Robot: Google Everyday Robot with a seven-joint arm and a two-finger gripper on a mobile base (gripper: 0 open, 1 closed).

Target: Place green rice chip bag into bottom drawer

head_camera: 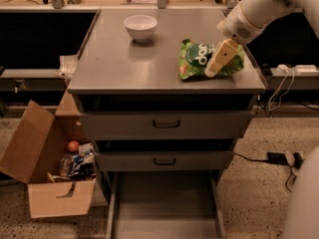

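The green rice chip bag point(198, 59) lies flat on the right part of the grey cabinet top point(124, 63), its dark round logo and white lettering facing up. My gripper point(213, 69) reaches in from the upper right and sits over the right half of the bag, its cream fingers pointing down and left. The bottom drawer point(164, 208) is pulled out below, a wide shallow grey tray with nothing in it. The two upper drawers point(167, 124) with dark handles are slightly open.
A white bowl point(140, 27) stands at the back middle of the cabinet top. An open cardboard box point(47, 171) with bottles and an orange ball sits on the floor to the left. Cables and a power brick point(276, 158) lie on the floor to the right.
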